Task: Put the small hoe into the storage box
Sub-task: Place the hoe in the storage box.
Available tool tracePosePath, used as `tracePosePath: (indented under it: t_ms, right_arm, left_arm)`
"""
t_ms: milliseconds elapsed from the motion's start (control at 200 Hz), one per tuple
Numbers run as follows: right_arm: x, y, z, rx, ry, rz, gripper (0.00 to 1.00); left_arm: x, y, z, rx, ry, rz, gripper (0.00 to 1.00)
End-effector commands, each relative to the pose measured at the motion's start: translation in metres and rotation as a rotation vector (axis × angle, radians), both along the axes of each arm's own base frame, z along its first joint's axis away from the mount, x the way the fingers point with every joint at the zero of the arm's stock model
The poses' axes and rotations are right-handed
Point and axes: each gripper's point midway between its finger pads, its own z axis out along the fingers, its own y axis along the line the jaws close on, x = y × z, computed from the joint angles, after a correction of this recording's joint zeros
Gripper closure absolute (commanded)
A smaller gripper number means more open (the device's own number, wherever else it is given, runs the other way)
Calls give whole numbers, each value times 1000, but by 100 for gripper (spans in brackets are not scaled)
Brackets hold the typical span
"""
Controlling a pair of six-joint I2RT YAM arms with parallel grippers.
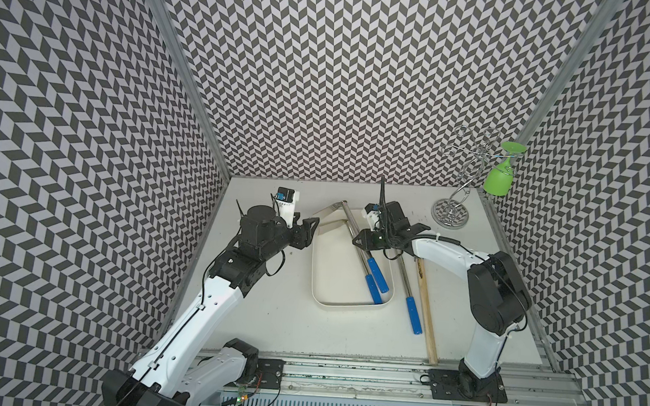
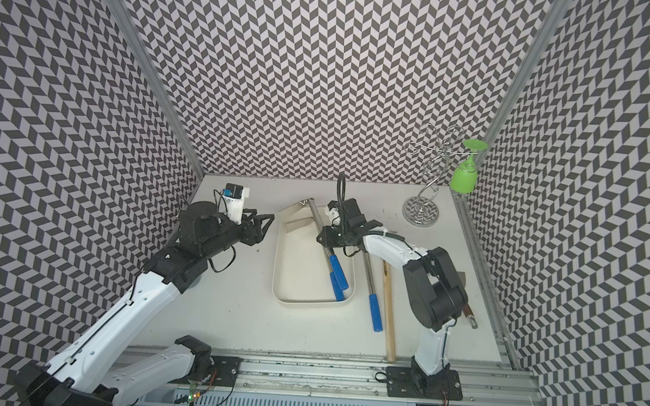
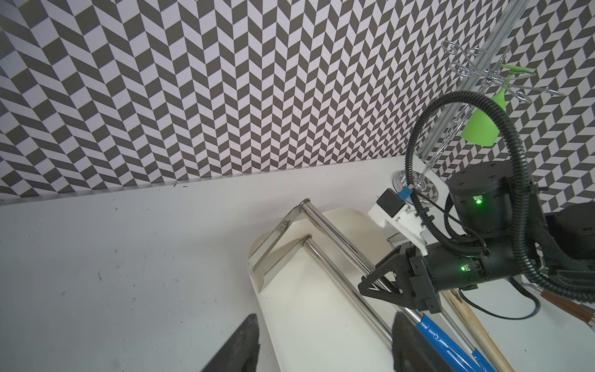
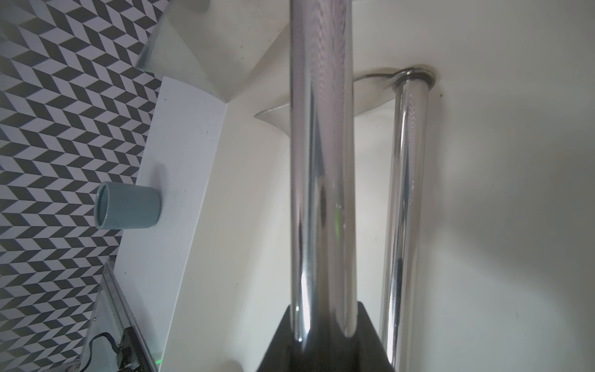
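The small hoe is pinched at its chrome shaft by the right gripper, whose jaws are pressed tight on it. It slants over the storage box. Its blue handle sits within the box's outline near the right wall, and its blade pokes out past the far rim, over the table. Whether the handle touches the box floor I cannot tell.

Inside the box lies a second hoe, just beside the held one and nearly parallel. Its blade is at the far end and its blue handle points toward the near right corner.

The left gripper hovers just beside the box's far left corner, jaws spread, with nothing between them.

To the right of the box, a third blue-handled tool and a wooden stick lie side by side on the table. A wire glass rack stands in the far right corner, and a green glass hangs upside down from it. The right wrist view shows a teal cup on the table, apart from the box.
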Motion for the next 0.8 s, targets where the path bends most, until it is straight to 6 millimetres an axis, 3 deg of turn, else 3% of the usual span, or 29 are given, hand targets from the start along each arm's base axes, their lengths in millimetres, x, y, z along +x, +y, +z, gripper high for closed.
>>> tracePosePath:
  t_ms: [0, 511, 796]
  right_arm:
    - [20, 8, 40, 75, -133, -15, 100]
    - [16, -3, -13, -21, -55, -55, 100]
    - [11, -7, -28, -51, -35, -59, 99]
  left_arm:
    - [1, -1, 2, -17, -10, -8, 34]
    - [0, 0, -3, -13, 0, -5, 35]
    - [1, 0, -3, -13, 0, -5, 34]
